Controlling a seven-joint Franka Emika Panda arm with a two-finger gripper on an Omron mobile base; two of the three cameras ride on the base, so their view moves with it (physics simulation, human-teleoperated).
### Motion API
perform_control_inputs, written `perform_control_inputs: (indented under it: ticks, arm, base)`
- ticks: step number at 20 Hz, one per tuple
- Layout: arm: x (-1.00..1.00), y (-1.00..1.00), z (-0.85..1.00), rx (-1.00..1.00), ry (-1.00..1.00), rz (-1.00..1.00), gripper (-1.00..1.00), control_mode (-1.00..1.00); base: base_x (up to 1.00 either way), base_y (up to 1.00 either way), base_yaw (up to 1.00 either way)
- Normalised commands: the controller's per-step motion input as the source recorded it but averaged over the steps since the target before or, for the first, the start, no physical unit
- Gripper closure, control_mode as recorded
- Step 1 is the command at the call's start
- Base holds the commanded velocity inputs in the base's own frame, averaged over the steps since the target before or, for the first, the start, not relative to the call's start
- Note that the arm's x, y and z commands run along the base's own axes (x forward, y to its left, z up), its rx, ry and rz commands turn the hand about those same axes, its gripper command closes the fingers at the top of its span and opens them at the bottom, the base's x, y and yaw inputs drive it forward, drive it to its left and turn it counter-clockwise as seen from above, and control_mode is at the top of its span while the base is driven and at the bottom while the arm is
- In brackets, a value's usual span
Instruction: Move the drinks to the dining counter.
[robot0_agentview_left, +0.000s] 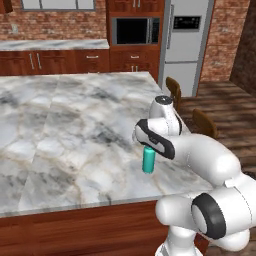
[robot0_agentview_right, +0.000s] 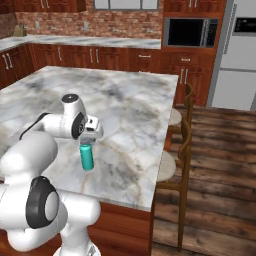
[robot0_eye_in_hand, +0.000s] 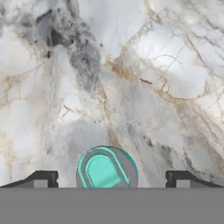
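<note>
Teal bottle (robot0_agentview_right: 87, 156) stands upright on the dining counter (robot0_agentview_left: 60, 125), near its front edge, toward the chair-side corner. Gripper (robot0_eye_in_hand: 108, 179) sits directly above it, fingers spread clear of the cap: the release step. Next: lift straight up without tipping it.

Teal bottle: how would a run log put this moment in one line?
teal bottle: upright on dining counter | gripper: open, above cap

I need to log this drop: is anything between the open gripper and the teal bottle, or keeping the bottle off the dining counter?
Nothing visible. The short teal bottle with grey cap stands upright on the white grey-veined marble dining counter, directly under the gripper, whose jaws stand wide on either side of its cap.
</note>
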Motion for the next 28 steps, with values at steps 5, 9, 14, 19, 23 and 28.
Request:
perform_control_inputs:
  ticks: [5, 9, 14, 19, 23, 28]
  arm:
    - [-0.14, 0.0, 0.7, 0.0, -0.09, 0.0, -1.0, -1.0]
    - [-0.45, 0.0, 0.76, 0.0, -0.01, 0.0, -1.0, -1.0]
    - [-0.62, 0.0, 0.54, 0.0, 0.0, 0.0, -1.0, -1.0]
    - [-0.64, 0.0, 0.39, 0.0, 0.0, 0.0, -1.0, -1.0]
    - [-0.54, 0.0, 0.49, 0.0, -0.01, 0.0, -1.0, -1.0]
    - [-0.41, 0.0, 0.32, 0.0, -0.04, 0.0, -1.0, -1.0]
  base:
    - [0.0, 0.0, 0.0]
    - [0.0, 0.0, 0.0]
    - [0.0, 0.0, 0.0]
    - [0.0, 0.0, 0.0]
    - [0.0, 0.0, 0.0]
    - [0.0, 0.0, 0.0]
